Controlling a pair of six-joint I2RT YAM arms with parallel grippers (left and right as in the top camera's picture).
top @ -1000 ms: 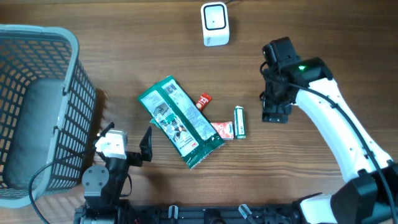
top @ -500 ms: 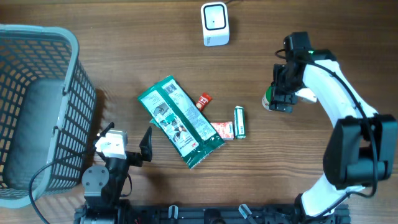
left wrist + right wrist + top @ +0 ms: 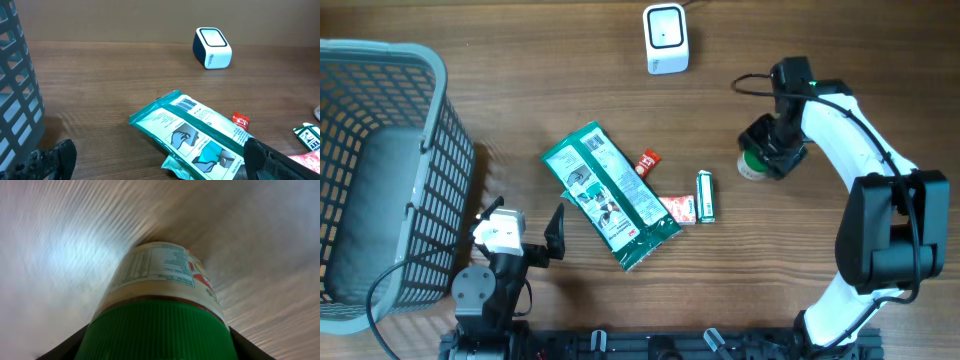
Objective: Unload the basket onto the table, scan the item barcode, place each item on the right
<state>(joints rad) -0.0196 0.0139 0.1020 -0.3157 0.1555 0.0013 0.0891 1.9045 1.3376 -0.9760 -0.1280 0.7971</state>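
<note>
A capped bottle [image 3: 752,165] with a green lid stood upright on the wooden surface [image 3: 520,90], well right of the other goods. The right end effector [image 3: 770,150] hung directly over it, a finger on either side of the lid; it was clenched on it. The left end effector [image 3: 523,228] rested released near the front edge.

A pinch on the lid alone might have let the bottle slip or tip. A nutrition panel and part of a red and yellow graphic showed on the label, so the barcode might have faced away from the scanner [image 3: 666,39] at the far edge.

The grey basket [image 3: 380,60] at left showed nothing inside. The bottle's contents were hidden. A green packet [image 3: 610,195] lay mid-surface.
</note>
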